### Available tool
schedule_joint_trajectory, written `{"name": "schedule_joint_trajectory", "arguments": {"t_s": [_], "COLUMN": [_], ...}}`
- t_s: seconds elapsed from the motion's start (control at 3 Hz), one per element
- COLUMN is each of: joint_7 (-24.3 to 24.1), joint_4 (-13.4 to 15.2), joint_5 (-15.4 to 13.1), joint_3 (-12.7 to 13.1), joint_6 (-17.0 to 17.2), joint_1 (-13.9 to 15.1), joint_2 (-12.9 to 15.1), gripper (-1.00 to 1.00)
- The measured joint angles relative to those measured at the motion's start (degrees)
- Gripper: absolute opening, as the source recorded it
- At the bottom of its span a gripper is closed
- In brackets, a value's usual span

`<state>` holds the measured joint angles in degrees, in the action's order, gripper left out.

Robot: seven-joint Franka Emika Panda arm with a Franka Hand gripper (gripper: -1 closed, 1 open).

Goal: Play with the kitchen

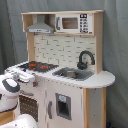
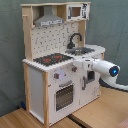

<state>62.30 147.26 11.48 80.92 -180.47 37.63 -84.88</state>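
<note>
Centrally placed in both exterior views: the kitchen (image 1: 65, 65) (image 2: 60, 65), a tall toy unit of pale wood and white panels, standing on a wooden floor (image 2: 100, 112) before a grey-green backdrop (image 2: 10, 50). Up top, a grey hood (image 2: 49, 20) beside a small microwave (image 1: 74, 23). Below those, a white tiled backsplash (image 1: 60, 49). On the counter, a stovetop (image 2: 52, 59) with red rings next to a sink (image 1: 73, 74) with a curved black faucet (image 1: 85, 59). On the front, an oven door (image 2: 64, 95) with a dark window. White robot arm (image 2: 102, 67) reaching in from the second exterior view's right, level with the counter's front edge, a blue light glowing on its wrist. Gripper (image 2: 76, 64) right at the counter edge beside the stovetop; in the first exterior view, gripper (image 1: 21, 76) at the stovetop's near corner. Fingers too indistinct to judge, so cannot tell whether spread, pressed together or pinching anything.
</note>
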Motion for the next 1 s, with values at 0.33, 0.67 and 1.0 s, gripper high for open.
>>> {"name": "schedule_joint_trajectory", "arguments": {"t_s": [0.33, 0.67, 1.0], "joint_7": [3.76, 7.56, 11.34], "joint_4": [-0.48, -2.13, -4.55], "joint_5": [-0.01, -0.02, -0.02], "joint_3": [-5.05, -9.09, -11.95], "joint_6": [1.19, 2.42, 3.45], "joint_1": [-0.85, -0.67, 0.87], "joint_2": [0.0, 0.41, 1.9], "gripper": [1.0, 1.0, 1.0]}}
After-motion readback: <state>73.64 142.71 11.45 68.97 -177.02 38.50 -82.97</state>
